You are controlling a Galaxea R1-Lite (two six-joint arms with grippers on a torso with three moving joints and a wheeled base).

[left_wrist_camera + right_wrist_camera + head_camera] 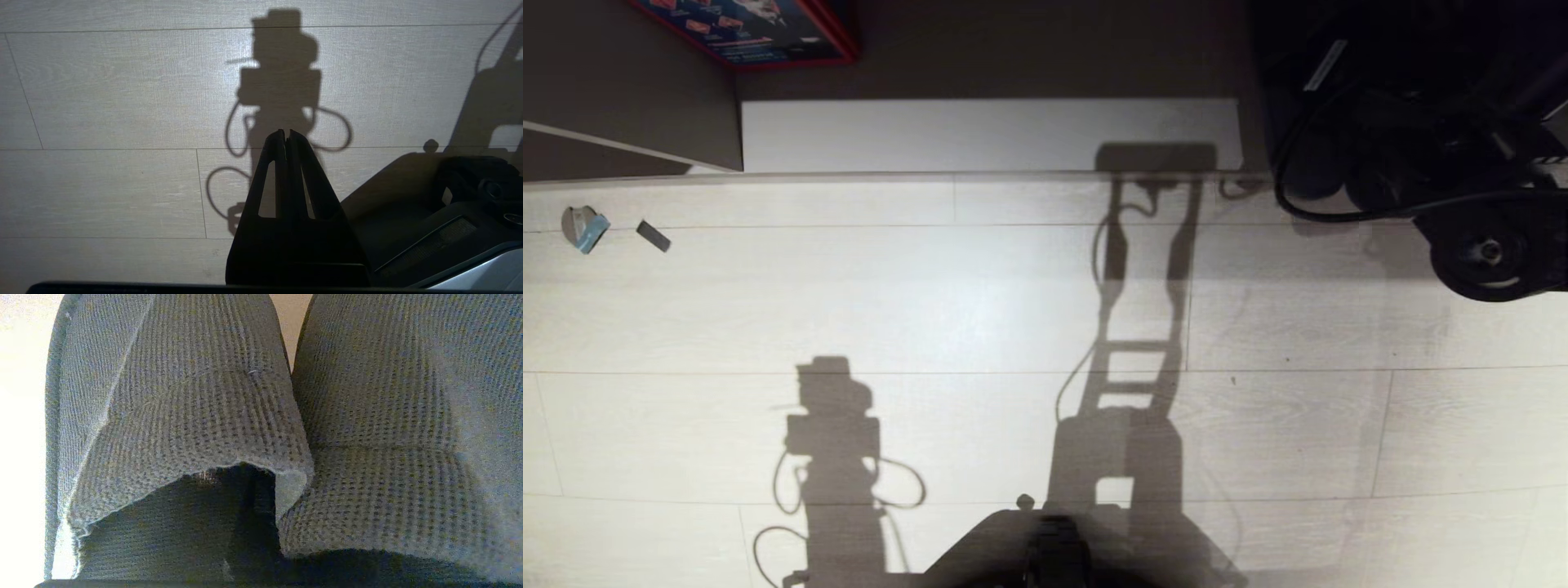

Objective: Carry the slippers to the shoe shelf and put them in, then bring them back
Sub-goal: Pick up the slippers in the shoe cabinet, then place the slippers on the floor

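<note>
I'm looking down on pale floor planks (980, 310), with the shoe shelf's (988, 135) pale base board at twelve o'clock. The slippers (367, 428) are filling the right wrist view, side by side; the right gripper is clamped shut on their straps, I judge. The left gripper (286, 134) is hanging closed, empty. Next: lifting and carrying shelfward.

The slippers (261, 396) fill the right wrist view, cut off at its edges, hiding the gripper's fingers.
</note>
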